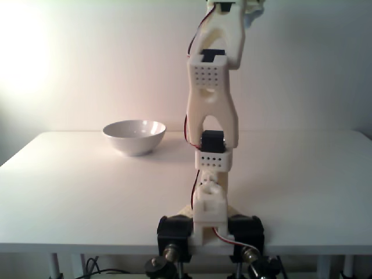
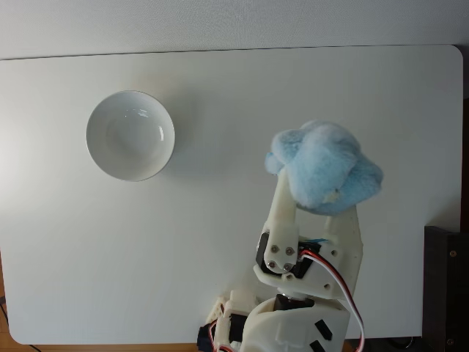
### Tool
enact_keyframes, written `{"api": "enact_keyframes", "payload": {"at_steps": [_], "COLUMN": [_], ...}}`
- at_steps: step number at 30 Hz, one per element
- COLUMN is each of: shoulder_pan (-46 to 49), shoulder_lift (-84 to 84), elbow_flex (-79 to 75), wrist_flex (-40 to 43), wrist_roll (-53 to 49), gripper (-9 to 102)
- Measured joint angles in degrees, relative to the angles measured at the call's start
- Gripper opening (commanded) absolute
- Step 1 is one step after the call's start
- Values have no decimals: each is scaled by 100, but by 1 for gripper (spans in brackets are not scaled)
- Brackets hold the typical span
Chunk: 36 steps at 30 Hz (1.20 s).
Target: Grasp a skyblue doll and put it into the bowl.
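In the fixed view from above, the end effector (image 2: pixel 322 196) pinches the skyblue doll (image 2: pixel 324 167) at right of centre, held above the white desk (image 2: pixel 220 257). The bowl (image 2: pixel 130 135) sits empty at upper left, well apart from the doll. In the front fixed view the bowl (image 1: pixel 134 136) stands left of the upright arm (image 1: pixel 213 116).

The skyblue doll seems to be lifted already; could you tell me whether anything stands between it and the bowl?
Nothing visible does. The hand holds the skyblue doll up above the table, and the stretch of tabletop over to the bowl on the left is bare.
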Motion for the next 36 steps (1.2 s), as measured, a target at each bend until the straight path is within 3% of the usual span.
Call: {"api": "enact_keyframes", "payload": {"at_steps": [19,36], "shoulder_pan": [-1775,-2830], "shoulder_lift": [-1626,-3129], "elbow_flex": [-1811,-2083], "wrist_flex": [9,9], "wrist_roll": [0,0], "gripper": [0,0]}}
